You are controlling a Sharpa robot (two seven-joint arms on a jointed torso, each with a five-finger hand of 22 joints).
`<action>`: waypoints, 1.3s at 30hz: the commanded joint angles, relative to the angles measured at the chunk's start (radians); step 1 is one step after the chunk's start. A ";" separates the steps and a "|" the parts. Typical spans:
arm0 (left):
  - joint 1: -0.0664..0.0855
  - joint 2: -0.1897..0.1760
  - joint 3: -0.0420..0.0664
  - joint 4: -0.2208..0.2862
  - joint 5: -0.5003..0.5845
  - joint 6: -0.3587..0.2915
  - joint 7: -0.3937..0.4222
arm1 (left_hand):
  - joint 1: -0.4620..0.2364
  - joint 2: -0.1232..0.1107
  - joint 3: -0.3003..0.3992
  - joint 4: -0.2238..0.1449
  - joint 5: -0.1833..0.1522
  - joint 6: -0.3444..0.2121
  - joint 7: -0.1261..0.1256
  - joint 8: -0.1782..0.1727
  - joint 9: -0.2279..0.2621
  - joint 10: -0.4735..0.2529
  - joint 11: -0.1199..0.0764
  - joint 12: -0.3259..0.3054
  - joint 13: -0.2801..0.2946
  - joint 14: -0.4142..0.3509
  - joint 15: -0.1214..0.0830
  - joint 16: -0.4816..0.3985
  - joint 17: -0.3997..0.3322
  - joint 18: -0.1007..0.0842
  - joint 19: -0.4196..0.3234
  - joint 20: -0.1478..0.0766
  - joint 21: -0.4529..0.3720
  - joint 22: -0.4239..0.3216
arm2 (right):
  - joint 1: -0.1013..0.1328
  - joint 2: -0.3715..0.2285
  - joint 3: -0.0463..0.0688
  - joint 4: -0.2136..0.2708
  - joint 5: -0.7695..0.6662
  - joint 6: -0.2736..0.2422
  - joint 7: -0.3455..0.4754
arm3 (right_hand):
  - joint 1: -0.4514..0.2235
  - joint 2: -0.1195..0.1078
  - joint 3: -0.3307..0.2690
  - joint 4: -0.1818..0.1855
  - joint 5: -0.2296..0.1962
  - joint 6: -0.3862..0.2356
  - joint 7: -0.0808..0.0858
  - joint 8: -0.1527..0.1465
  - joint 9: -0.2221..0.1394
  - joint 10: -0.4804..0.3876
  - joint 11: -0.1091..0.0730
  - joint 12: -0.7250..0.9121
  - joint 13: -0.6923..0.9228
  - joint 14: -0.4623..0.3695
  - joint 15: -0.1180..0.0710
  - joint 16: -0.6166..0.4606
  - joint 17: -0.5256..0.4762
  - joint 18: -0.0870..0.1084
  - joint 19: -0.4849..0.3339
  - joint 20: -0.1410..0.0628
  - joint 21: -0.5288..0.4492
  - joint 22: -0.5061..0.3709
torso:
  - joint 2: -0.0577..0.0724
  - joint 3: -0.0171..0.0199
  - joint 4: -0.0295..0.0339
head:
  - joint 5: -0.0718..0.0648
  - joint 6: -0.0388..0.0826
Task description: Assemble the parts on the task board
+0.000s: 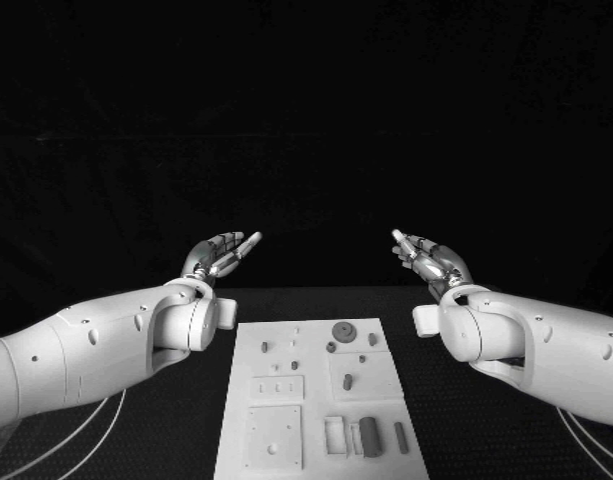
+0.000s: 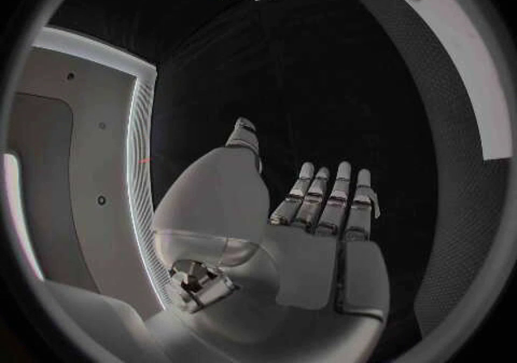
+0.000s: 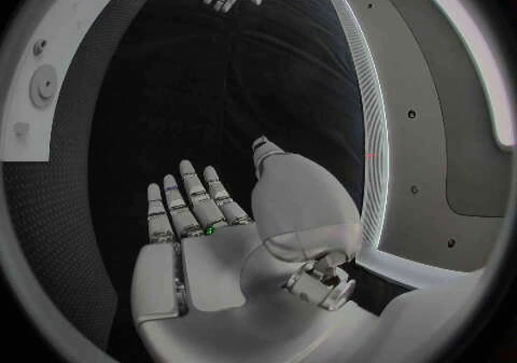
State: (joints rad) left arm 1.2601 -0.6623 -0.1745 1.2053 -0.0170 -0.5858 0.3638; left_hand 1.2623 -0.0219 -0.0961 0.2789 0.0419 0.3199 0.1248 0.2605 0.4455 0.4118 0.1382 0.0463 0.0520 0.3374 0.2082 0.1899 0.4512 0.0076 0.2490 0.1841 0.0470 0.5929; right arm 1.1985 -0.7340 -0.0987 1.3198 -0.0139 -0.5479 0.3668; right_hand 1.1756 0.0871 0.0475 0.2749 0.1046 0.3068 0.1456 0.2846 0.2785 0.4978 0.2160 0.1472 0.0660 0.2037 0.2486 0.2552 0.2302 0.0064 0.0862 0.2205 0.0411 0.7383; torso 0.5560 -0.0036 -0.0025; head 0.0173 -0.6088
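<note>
The white task board [image 1: 322, 400] lies in the middle of the table, near the front. On it rest grey parts: a round disc [image 1: 345, 332], an oval piece [image 1: 348, 382] and bars lying flat near its front edge. My left hand [image 1: 221, 255] hovers raised beyond the board's far left corner, fingers straight and apart, holding nothing. My right hand [image 1: 429, 257] mirrors it beyond the far right corner, also empty. In the left wrist view my left hand [image 2: 323, 216] is flat and open, with the board [image 2: 447, 44] at the rim. The right wrist view shows my right hand [image 3: 194, 216] likewise and the board [image 3: 54, 78].
Black mesh table surface [image 1: 465, 420] surrounds the board on both sides. Pale cables [image 1: 90, 430] curve over the table under my left arm, and others [image 1: 587, 445] under my right arm.
</note>
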 commanded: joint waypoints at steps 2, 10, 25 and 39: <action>0.047 0.029 -0.031 -0.085 -0.043 0.188 -0.121 | 0.053 0.000 -0.002 0.015 0.007 0.018 0.003 0.014 0.019 0.023 0.006 0.008 0.004 0.021 0.007 0.013 0.018 -0.008 0.016 0.006 0.005 0.025 | 0.047 0.015 -0.025 -0.082 -0.050 0.276 -0.149 | 0.085 0.006 -0.015 0.014 -0.004 0.026 0.088 0.019 0.016 0.030 0.011 0.014 0.004 0.029 0.019 0.036 0.023 0.003 0.037 0.009 0.020 0.153 | 0.000 -0.0001 -0.0001 | 0.000 0.000; 0.080 0.048 -0.057 -0.142 -0.051 0.235 -0.155 | 0.061 0.008 -0.003 0.014 0.007 0.048 0.016 0.035 0.045 0.066 0.011 0.016 0.010 0.076 0.028 0.044 0.066 -0.008 0.046 0.001 0.012 0.074 | 0.096 0.031 -0.056 -0.167 -0.068 0.404 -0.223 | 0.204 -0.008 -0.064 -0.002 -0.004 0.079 0.108 0.061 0.047 0.070 0.031 0.034 0.007 0.157 0.037 0.141 0.089 0.042 0.174 -0.006 0.040 0.475 | 0.000 -0.0001 -0.0001 | 0.000 0.000; 0.081 0.000 -0.061 -0.095 -0.143 0.318 -0.175 | 0.203 -0.004 0.117 0.014 0.011 0.383 0.076 0.134 0.049 0.573 0.020 0.210 0.106 0.515 -0.066 0.245 0.167 0.074 0.514 -0.100 0.130 0.232 | 0.103 0.074 -0.060 -0.263 -0.697 0.375 -0.257 | 0.404 -0.066 -0.135 0.013 -0.003 0.260 0.100 0.132 0.082 0.326 0.007 0.110 0.015 0.423 -0.011 0.215 0.099 0.150 0.480 -0.017 0.032 0.507 | 0.003 -0.0046 -0.0042 | 0.002 -0.025; 0.099 -0.062 -0.059 -0.005 -0.254 0.400 -0.149 | 0.362 -0.012 0.133 0.011 0.011 0.476 0.060 0.121 0.021 0.659 -0.008 0.196 0.136 0.661 -0.129 0.276 0.231 0.077 0.687 -0.150 0.128 0.187 | 0.117 0.061 -0.059 -0.189 -1.163 0.382 -0.281 | 0.537 -0.111 -0.039 0.015 0.150 0.459 0.045 0.159 0.157 0.618 -0.100 0.146 0.053 0.872 -0.206 0.376 0.249 0.255 0.971 -0.082 0.134 0.462 | 0.049 -0.0068 0.0186 | 0.000 -0.058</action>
State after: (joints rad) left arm 1.3572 -0.7232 -0.2339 1.1955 -0.2328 -0.2150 0.1958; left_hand 1.6143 -0.0326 0.0432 0.2909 0.0495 0.7896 0.1838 0.3840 0.4674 1.0687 0.1267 0.2462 0.1872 0.9954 0.0802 0.4648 0.6810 0.0696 0.9314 0.0339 0.1752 0.7808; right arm 1.3136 -0.6774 -0.1588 1.1266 -1.0007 -0.1754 0.1007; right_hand 1.6857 0.0016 -0.0554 0.2891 0.1880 0.7006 0.1854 0.4450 0.4098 1.0026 0.1547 0.2865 0.1063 0.8592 0.1385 0.5498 0.4033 0.2177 0.8244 0.1894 0.1077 1.1966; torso 0.5894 -0.0083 0.0043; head 0.0179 -0.6535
